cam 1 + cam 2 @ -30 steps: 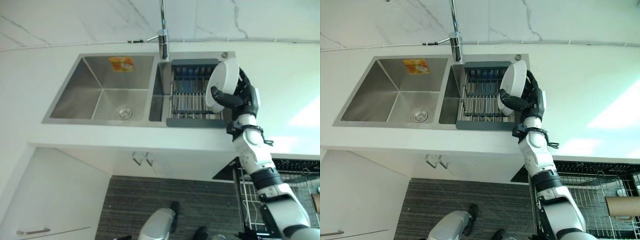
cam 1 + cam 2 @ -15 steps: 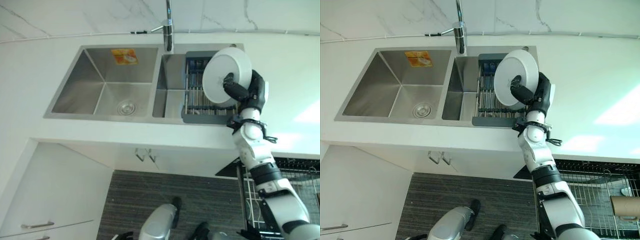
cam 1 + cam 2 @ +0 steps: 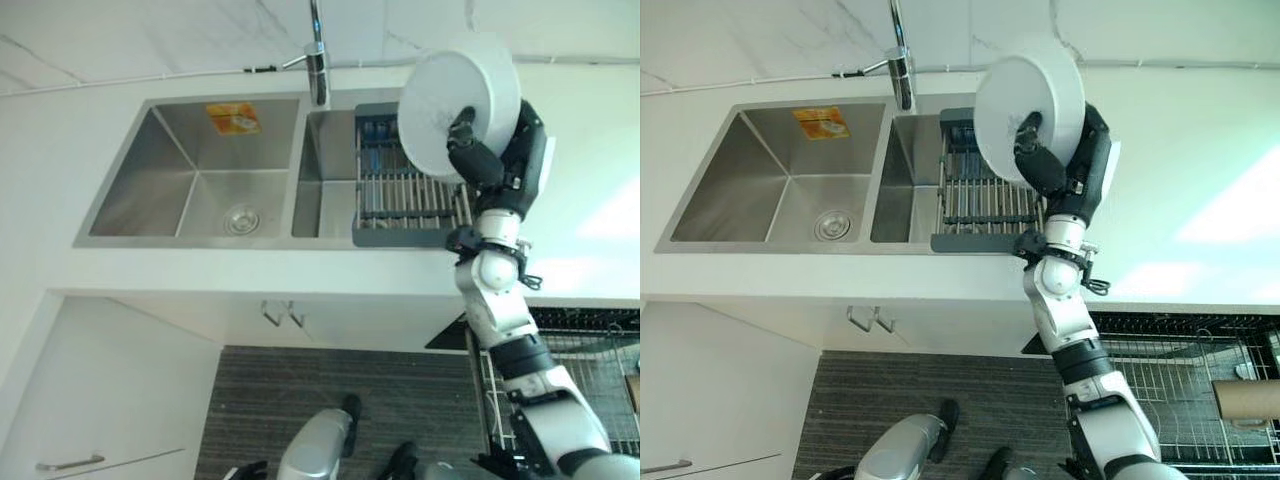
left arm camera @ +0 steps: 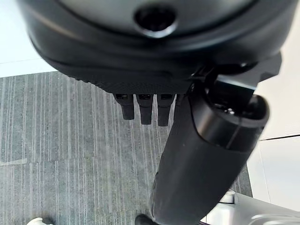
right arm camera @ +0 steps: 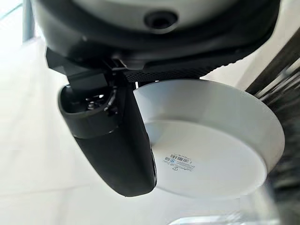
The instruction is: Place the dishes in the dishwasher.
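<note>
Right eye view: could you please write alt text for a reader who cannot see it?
The robot's right hand holds a white dish raised above a grey drying rack in the right basin of a double steel sink. A tap stands behind the sink, and an open dishwasher rack shows at the lower right.
</note>
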### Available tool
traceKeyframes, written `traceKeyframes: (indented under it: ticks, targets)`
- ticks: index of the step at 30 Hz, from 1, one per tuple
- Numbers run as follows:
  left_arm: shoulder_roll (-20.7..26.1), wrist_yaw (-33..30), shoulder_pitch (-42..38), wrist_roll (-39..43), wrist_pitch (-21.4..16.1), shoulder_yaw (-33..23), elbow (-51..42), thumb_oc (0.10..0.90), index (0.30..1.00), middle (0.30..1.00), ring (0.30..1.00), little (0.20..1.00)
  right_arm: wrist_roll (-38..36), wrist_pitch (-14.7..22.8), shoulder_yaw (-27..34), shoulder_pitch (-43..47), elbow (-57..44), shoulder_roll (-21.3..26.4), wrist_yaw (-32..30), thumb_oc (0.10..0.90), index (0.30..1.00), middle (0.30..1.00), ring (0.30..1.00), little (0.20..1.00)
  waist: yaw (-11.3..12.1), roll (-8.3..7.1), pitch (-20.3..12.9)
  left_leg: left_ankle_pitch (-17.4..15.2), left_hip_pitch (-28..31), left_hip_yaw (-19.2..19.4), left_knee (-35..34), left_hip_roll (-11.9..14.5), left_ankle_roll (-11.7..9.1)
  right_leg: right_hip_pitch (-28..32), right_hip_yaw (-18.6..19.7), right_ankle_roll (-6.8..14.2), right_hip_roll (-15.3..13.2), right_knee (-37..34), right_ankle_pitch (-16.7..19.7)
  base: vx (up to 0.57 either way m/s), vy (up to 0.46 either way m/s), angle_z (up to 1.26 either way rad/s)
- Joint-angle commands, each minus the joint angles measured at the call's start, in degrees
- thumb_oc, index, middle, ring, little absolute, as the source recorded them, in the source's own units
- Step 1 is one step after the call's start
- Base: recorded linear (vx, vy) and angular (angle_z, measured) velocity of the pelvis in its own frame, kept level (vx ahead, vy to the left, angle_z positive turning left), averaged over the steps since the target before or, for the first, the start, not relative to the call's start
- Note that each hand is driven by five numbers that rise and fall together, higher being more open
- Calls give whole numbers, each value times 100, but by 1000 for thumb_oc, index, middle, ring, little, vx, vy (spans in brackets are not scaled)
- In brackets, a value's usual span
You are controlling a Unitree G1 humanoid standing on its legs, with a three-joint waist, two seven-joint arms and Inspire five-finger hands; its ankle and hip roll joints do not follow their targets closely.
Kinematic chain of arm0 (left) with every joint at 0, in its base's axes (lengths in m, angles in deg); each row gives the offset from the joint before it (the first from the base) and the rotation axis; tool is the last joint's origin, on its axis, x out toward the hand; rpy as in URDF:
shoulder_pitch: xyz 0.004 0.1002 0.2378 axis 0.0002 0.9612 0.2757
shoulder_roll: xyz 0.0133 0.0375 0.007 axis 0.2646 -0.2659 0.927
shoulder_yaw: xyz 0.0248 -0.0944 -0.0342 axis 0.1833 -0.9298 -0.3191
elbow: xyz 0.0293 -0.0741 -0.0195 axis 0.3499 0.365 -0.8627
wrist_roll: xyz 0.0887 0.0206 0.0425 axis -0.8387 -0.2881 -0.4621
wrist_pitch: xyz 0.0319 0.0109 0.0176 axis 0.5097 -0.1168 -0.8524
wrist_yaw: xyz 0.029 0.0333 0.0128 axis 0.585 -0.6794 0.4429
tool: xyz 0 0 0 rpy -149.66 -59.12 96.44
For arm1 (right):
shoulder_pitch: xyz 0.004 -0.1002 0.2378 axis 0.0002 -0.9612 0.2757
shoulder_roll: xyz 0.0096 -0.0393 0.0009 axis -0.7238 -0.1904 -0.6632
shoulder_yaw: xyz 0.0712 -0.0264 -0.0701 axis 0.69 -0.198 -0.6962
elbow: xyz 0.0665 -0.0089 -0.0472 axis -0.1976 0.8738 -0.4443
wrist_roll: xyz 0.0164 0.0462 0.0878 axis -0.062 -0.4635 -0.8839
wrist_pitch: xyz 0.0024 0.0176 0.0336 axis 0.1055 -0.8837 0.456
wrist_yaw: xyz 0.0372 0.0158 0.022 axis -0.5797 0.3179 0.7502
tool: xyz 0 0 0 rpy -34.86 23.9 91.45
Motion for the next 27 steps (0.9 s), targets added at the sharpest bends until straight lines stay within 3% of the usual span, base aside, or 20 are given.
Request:
traceKeyframes:
  ticks: [1, 6, 12, 16, 20, 23, 27]
  targets:
    - [185, -224, 255, -172, -89, 46, 199, 800, 900, 900, 900, 900, 232, 1220, 114, 428, -877, 39, 86, 400, 300, 300, 300, 300, -59, -221, -610, -954, 294, 141, -127, 159, -25, 69, 379, 298, -152, -203, -170, -125, -123, -27]
    - [86, -379, 195, -194, -83, -38, 279, 800, 900, 900, 900, 900, 428, 1235, 201, 55, -1636, 46, -60, 400, 300, 300, 300, 300, -288, -330, -686, -1086, 497, 457, -127, 349, -60, 92, 504, 234, -39, -203, -227, -116, -113, -46]
    - [-12, -492, 130, -53, -23, -233, 207, 800, 900, 900, 900, 900, 328, 1108, 847, -929, -2524, 525, -42, 400, 300, 300, 300, 300, -758, -429, -787, -1235, 754, 892, -127, 532, -98, 111, 775, 186, 123, -203, -275, -95, -90, -56]
    - [-28, -502, 117, 6, 94, -344, 54, 800, 900, 900, 900, 900, -11, 1129, 1546, -1888, -2802, 877, 288, 400, 300, 300, 300, 300, -1118, -470, -843, -1292, 835, 1057, -127, 627, -143, 84, 992, 185, 218, -203, -273, -69, -85, -34]
    - [-44, -463, 156, 20, 178, -497, -132, 800, 900, 900, 900, 900, -619, 937, 2249, -2858, -2814, 998, 1065, 400, 300, 300, 300, 300, -1455, -488, -871, -1313, 872, 1176, -127, 708, -201, 54, 1168, 189, 296, -203, -273, -33, -73, -20]
    - [-43, -446, 170, 28, 225, -529, -218, 800, 900, 900, 900, 900, -868, 831, 2371, -3186, -2553, 934, 1614, 400, 300, 300, 300, 300, -1591, -483, -835, -1295, 879, 1194, -127, 733, -222, 54, 1215, 162, 337, -203, -273, -22, -64, -14]
    - [-56, -466, 162, 63, 305, -517, -297, 800, 900, 900, 900, 900, -760, 852, 2124, -3360, -2192, 776, 1893, 400, 300, 300, 300, 300, -1658, -453, -764, -1258, 858, 1197, -127, 766, -241, 66, 1179, 122, 373, -203, -284, -12, -45, -7]
